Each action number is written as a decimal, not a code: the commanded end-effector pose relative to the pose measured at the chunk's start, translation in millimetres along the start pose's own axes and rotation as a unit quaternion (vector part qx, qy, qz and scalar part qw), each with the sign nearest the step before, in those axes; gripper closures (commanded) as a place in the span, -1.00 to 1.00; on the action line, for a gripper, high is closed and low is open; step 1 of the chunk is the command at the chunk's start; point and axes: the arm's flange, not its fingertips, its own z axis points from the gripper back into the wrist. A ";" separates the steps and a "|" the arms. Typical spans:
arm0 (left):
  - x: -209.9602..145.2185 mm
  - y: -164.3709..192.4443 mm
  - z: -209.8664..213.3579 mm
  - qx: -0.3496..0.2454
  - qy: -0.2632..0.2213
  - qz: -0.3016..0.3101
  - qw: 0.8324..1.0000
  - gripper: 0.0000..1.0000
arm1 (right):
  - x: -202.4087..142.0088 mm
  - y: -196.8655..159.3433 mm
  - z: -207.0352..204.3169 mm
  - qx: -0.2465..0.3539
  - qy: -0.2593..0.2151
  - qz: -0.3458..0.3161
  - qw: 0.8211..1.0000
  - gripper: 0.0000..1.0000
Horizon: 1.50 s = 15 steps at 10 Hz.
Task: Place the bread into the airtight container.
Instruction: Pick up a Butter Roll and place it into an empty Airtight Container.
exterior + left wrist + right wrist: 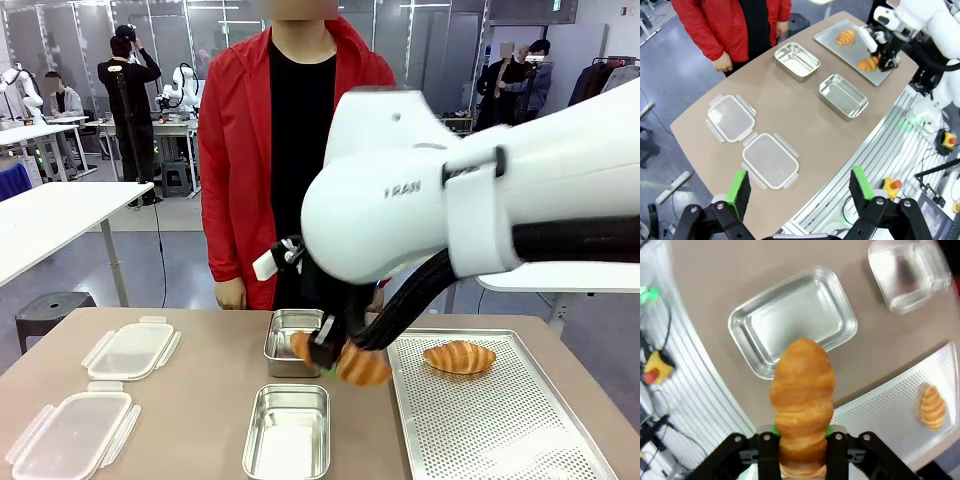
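Bread: I see one croissant (802, 395) held in the air, off the table, in the right gripper.
Right gripper (332, 353): clamped on the croissant. In its wrist view the green pads press on both sides of the lower end, and the free end points away from the camera.
Place of the bread: in the front view it hangs between the far steel container (283, 335) and the perforated tray (500, 430). In the right wrist view it covers part of the rim of the near steel container (795, 315).
Containers: both are without bread inside. They stand one behind the other in the middle of the table.
Second croissant (459, 357): lies on the far part of the tray, well apart from the held one.
Lids (130, 350): two clear plastic lids lie flat on the left part of the table.
Left gripper (800, 185): fingers wide apart, nothing between the pads (741, 186). It hovers high above the table edge near the lids.
Person (270, 150): stands at the far side in a red jacket, one hand (230, 293) hanging by the table edge.
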 end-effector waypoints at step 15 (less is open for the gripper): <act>2.3 1.0 0.9 0.001 0.002 0.000 1.000 -1.00 | 68.0 16.9 -130.0 -0.024 -0.028 -0.452 0.891 -0.47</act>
